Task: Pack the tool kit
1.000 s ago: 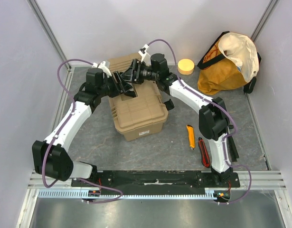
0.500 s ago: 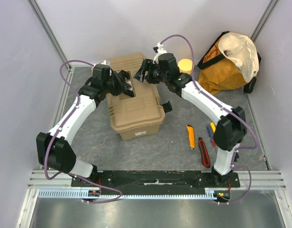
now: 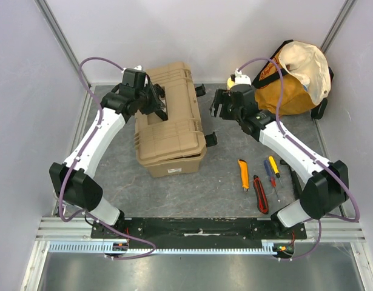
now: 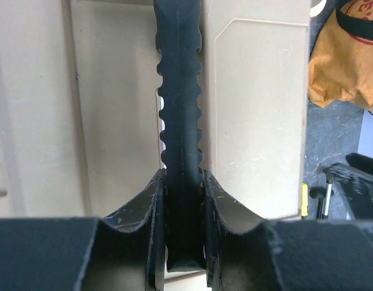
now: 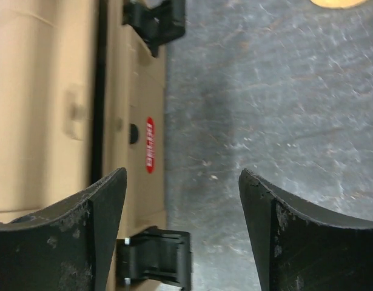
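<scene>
1. I am clamping my left claw [image 4: 183, 179] on the black ridged plastic top handle [image 4: 179, 91] of the large tan hard-plastic toolbox [image 3: 171, 130]. Both fingers are pressing its flanks, a hold suited, I judge, to raising the lid.
2. The toolbox is sitting on the grey mottled table [image 3: 222, 188], left of centre and between my two arms, with its latch side facing my right arm.
3. I am holding my right claw [image 5: 181, 176] wide open and empty. It is hovering just beside the latch side without touching it, probably to leave the lid room to swing.
4. The two black plastic latches [image 5: 154, 19] are hanging flipped away from the lid, one on either side of the small red-white oval label [image 5: 149, 144], so nothing is locking the lid down.
5. The lid is looking slightly parted from the base along the near edge, though I cannot tell how far.
6. The yellow utility knife [image 3: 242, 174], the red-and-black-handled tool [image 3: 259, 194] and the thin screwdrivers [image 3: 272, 173] are lying loose on the table near my right arm's base, well apart from the toolbox. They are waiting to be packed, so I judge the task is only beginning.
7. The orange-yellow cloth bag [image 3: 289, 85] is slumping in the far right corner and taking no part.
</scene>
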Controlling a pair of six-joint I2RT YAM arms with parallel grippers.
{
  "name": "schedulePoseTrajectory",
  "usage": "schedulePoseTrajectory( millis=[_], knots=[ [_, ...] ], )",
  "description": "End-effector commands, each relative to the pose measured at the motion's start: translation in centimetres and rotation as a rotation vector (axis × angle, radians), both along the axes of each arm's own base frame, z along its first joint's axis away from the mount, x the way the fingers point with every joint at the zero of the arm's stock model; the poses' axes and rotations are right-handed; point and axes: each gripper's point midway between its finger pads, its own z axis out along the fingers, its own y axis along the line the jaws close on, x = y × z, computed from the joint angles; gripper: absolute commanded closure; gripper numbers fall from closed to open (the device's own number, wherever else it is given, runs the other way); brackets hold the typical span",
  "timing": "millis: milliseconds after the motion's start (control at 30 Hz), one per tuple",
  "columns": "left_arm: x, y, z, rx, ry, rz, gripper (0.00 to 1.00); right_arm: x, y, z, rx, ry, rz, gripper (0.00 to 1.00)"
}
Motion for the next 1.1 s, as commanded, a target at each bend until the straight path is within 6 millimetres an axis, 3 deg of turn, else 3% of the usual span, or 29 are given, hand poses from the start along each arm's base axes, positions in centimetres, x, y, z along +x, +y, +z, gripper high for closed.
schedulePoseTrajectory(
  millis=[0,167,433,767,967,1067],
  knots=[
    [0.9,-1.6,14.8,-0.116,-0.411,-0.078,0.98,-0.5,-2.1,-1.4,-0.050,0.010,-0.025,0.18],
    [-0.2,-0.9,17.9,-0.110,-0.482,-0.084,0.98,-1.4,0.6,-2.6,-0.007,0.034,0.136,0.19],
    [-1.6,0.5,20.1,-0.091,-0.542,-0.074,0.98,-2.4,3.0,0.3,0.071,-0.058,0.243,0.22],
    [-2.5,3.1,20.2,-0.121,-0.546,-0.108,0.98,-3.2,7.9,-2.7,-0.100,-0.020,0.271,0.22],
    [-2.7,6.6,19.0,-0.179,-0.519,-0.106,0.98,-2.4,7.9,-5.4,-0.203,0.040,0.187,0.25],
    [-2.5,8.9,18.1,-0.200,-0.507,-0.091,0.98,-2.1,7.5,-6.8,-0.246,0.079,0.158,0.34]
  ],
)
